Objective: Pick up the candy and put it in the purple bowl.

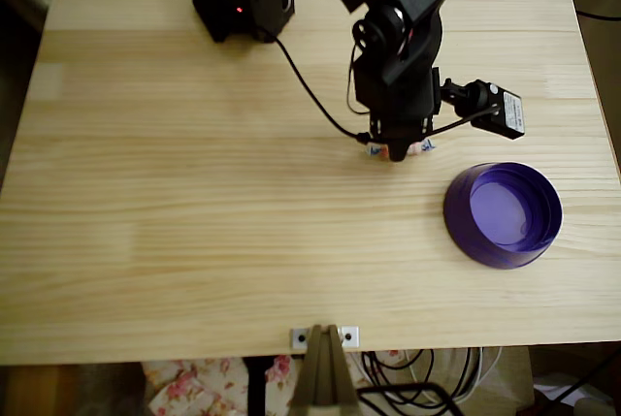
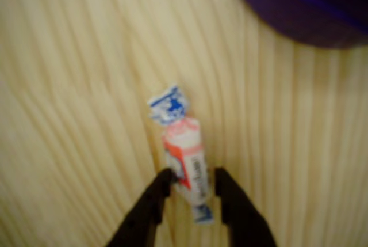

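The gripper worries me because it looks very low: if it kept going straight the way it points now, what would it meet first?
The candy. In the wrist view it already lies between the gripper's jaws, one on each side. Right under it is the table. The purple bowl sits off to one side, out of that line. Depth is hard to judge.

Black arm [image 1: 393, 38], black cable [image 1: 310, 91], tapered black gripper [image 2: 190, 192].

Camera setup: one overhead, one wrist-mounted.
Overhead looks straight down on the whole table [image 1: 194, 241]; wrist camera sits close above the wood, facing down past the gripper [image 2: 191, 195]. Both share the candy [image 2: 185, 158] and purple bowl [image 1: 461, 222] rim.
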`<move>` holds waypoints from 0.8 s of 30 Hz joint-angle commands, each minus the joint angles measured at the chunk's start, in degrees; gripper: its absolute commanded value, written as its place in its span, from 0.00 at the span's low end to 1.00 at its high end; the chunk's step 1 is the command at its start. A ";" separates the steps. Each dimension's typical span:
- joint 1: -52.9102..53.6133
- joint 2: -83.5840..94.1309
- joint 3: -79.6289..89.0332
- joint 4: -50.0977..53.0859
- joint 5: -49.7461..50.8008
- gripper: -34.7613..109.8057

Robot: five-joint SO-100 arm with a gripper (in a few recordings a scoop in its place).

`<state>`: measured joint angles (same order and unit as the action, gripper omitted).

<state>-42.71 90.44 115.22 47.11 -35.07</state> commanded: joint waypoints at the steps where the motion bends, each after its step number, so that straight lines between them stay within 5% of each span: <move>1: -1.41 1.49 -2.37 0.00 -0.35 0.31; 24: -2.55 7.03 -3.52 4.66 2.29 0.24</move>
<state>-44.65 90.26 115.22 50.36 -33.05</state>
